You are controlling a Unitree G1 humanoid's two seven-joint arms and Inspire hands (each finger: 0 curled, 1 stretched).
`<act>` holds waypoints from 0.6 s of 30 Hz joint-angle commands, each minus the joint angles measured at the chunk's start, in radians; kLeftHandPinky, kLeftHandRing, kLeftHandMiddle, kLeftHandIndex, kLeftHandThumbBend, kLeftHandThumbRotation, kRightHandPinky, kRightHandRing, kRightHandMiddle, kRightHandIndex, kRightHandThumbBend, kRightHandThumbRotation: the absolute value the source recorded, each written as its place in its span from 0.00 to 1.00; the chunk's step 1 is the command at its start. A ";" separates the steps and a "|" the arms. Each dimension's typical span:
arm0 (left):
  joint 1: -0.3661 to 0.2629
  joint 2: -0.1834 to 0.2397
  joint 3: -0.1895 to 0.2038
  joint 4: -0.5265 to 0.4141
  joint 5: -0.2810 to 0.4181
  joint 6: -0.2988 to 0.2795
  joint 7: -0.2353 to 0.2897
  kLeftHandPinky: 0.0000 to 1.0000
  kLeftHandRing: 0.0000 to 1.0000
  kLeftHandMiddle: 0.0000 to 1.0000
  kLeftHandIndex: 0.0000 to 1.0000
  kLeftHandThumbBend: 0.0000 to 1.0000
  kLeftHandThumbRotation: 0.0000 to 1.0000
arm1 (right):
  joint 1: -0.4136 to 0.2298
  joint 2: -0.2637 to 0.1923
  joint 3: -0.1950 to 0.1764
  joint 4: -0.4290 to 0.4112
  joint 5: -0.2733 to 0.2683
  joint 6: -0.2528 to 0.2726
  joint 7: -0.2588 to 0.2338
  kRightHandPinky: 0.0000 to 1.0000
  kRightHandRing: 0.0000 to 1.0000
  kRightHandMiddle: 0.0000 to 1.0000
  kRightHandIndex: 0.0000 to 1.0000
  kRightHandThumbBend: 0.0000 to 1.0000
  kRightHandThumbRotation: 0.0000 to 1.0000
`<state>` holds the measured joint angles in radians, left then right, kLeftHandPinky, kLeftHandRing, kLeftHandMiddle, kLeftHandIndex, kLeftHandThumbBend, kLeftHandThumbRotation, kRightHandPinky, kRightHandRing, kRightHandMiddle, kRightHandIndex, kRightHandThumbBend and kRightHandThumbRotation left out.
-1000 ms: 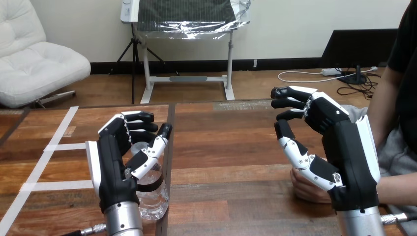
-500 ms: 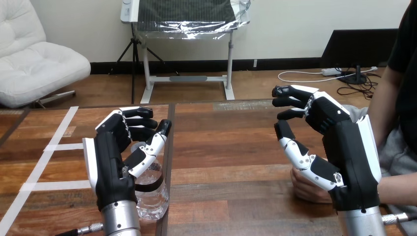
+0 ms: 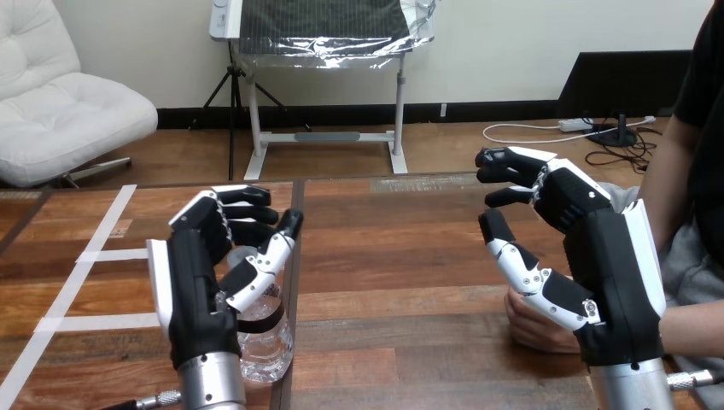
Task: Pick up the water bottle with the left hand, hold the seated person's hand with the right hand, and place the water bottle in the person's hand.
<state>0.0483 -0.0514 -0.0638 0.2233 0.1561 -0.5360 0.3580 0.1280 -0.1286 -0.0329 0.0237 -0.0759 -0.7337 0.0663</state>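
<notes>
Wood table (image 3: 401, 273): it is brown and sits in front of me. White tape (image 3: 101, 255) strips run over its left part.
Water bottle (image 3: 266, 346): it is clear plastic. It stands up on the table, near my edge and left of the middle, right beside my left hand.
Left hand (image 3: 198, 282): it is up on its side next to the bottle. The top of the bottle sits close against my palm.
Left grip: I cannot tell if this hand squeezes the bottle or just sits by it.
Right hand (image 3: 610, 256): it is up over the right part of the table, well apart from the bottle.
Right fingers (image 3: 512, 156): they are a bit bent and spread away from my thumb, with nothing in them.
Person's hand (image 3: 534, 326): it rests curled up on the table, just under my right hand. I cannot tell if we touch.
</notes>
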 commanded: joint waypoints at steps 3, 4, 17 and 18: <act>-0.016 -0.035 -0.019 -0.031 0.048 -0.005 0.012 0.38 0.41 0.46 0.48 0.66 0.00 | -0.047 -0.011 -0.011 -0.032 0.000 0.008 -0.003 0.61 0.71 0.74 0.69 0.39 0.12; -0.014 -0.035 -0.020 -0.032 0.051 -0.002 0.012 0.38 0.42 0.46 0.48 0.65 0.00 | -0.046 -0.011 -0.011 -0.034 0.000 0.009 -0.002 0.61 0.72 0.74 0.69 0.39 0.13; 0.028 0.008 -0.046 -0.139 0.191 0.192 -0.017 0.54 0.61 0.65 0.66 0.72 0.09 | -0.045 -0.009 -0.011 -0.034 0.001 0.008 0.000 0.61 0.72 0.74 0.69 0.40 0.16; 0.029 0.014 -0.048 -0.146 0.213 0.204 -0.016 0.56 0.63 0.66 0.68 0.73 0.11 | -0.045 -0.009 -0.010 -0.034 0.002 0.008 0.001 0.61 0.72 0.74 0.69 0.40 0.16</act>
<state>0.0852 -0.0464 -0.0787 0.1530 0.3034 -0.3824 0.3547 0.1284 -0.1279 -0.0404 0.0237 -0.0768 -0.7224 0.0663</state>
